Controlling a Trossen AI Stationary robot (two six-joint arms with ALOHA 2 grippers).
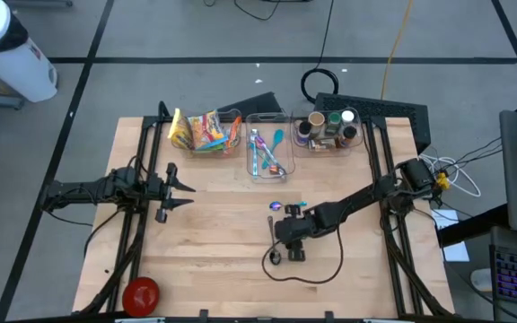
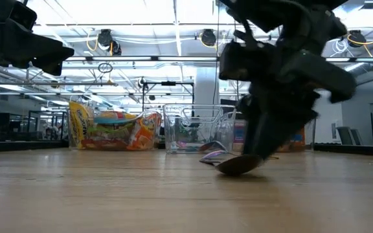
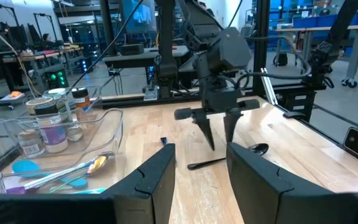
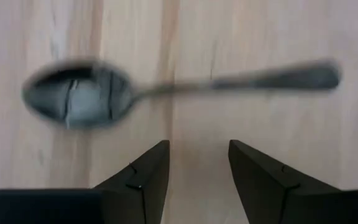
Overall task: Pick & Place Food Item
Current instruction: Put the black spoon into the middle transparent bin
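Observation:
A metal spoon [image 4: 166, 87] lies flat on the wooden table [image 1: 214, 260], near the middle. Its bowl [image 4: 79, 99] faces up. My right gripper [image 4: 197, 165] hangs over the spoon's handle, slanting down. It is open, with both fingers clear of the spoon [image 3: 222, 162]. The left wrist view shows those fingers [image 3: 219, 127] apart above the handle. My left gripper [image 1: 182, 190] waits level at the table's left, open, with nothing between its fingers. Snack packets [image 1: 203, 131] lie in a clear bin at the back. A red round thing [image 1: 140, 293] sits at the near left edge.
Three clear bins stand along the far edge: snacks [image 2: 112, 133], utensils [image 1: 267, 154] and jars [image 1: 330, 128]. Small purple and teal bits [image 1: 284, 205] lie just beyond the spoon. A black cable [image 1: 317, 274] loops on the table near my right gripper.

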